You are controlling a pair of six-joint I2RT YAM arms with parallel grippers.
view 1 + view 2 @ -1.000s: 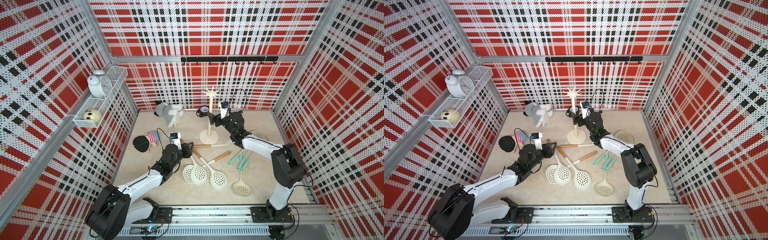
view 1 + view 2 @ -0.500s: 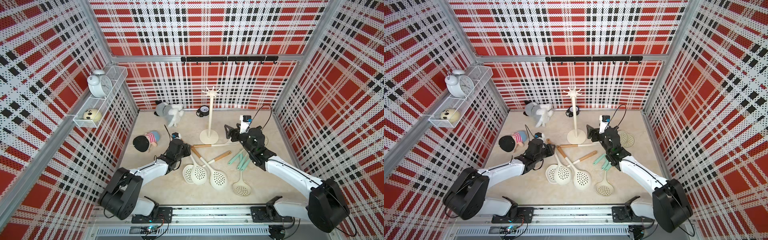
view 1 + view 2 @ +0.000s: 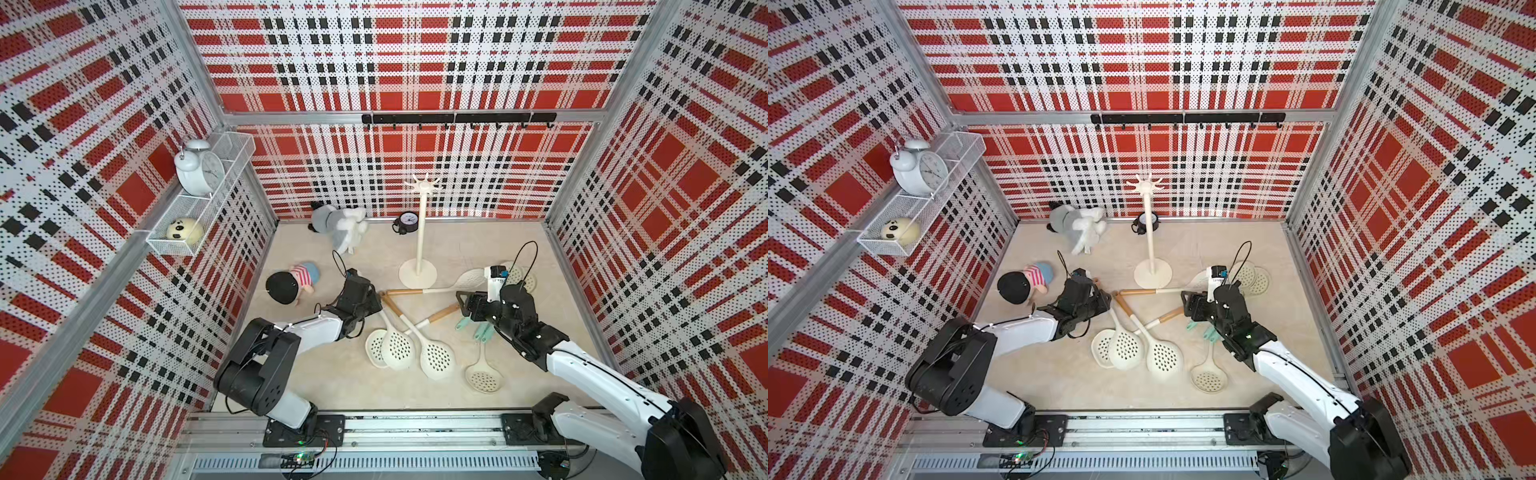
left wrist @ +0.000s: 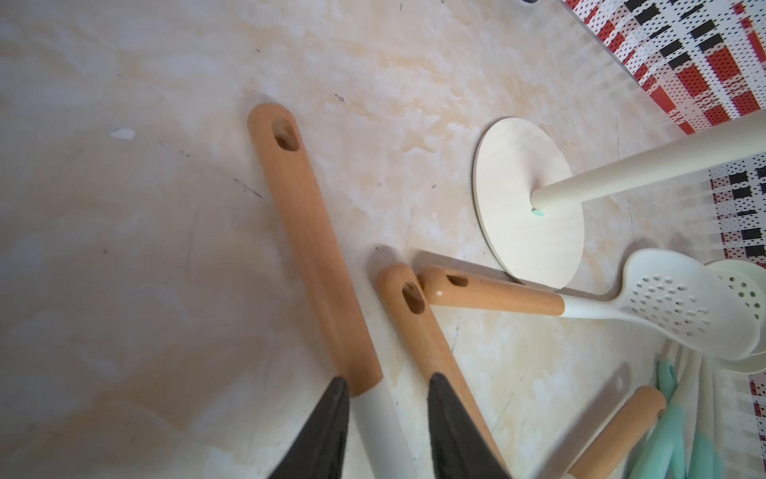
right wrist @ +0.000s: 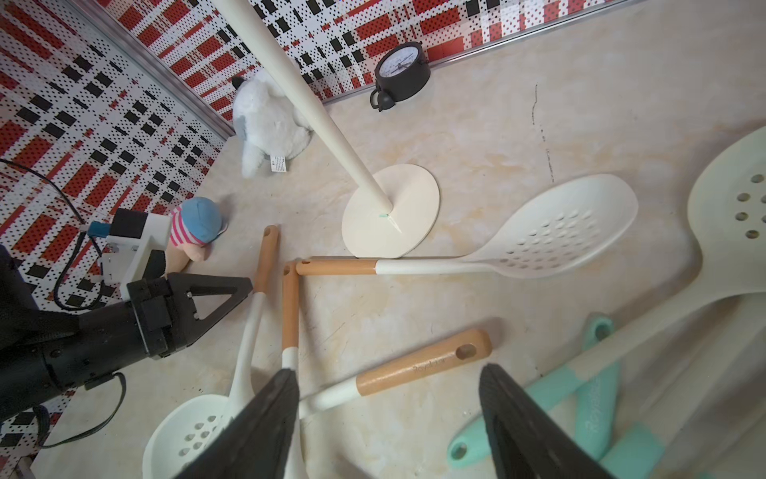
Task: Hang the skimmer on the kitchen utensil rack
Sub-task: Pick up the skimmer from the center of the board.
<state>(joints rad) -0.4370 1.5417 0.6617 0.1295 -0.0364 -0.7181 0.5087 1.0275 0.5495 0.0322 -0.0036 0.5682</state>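
Skimmer handle lies loose inside the left hand.

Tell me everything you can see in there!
table: one, beige, under everything
kitchen utensil rack: one, cream, standing toward the back
wood-handled skimmers: four, cream, lying before the rack
teal-handled skimmers: seemingly three, cream, on the robot's right
wire shelf: one, white, side wall
big alarm clock: one, white, in the shelf
round face toy: one, pale yellow, in the shelf
small alarm clock: one, black, by the back wall
plush animal: one, grey-white, near the back wall
doll: one, black, pink-striped and blue, near the shelf wall
hook rail: one, black, back wall
left gripper: one, black, jaws either side of a skimmer's neck
right gripper: one, black, open over a wooden handle
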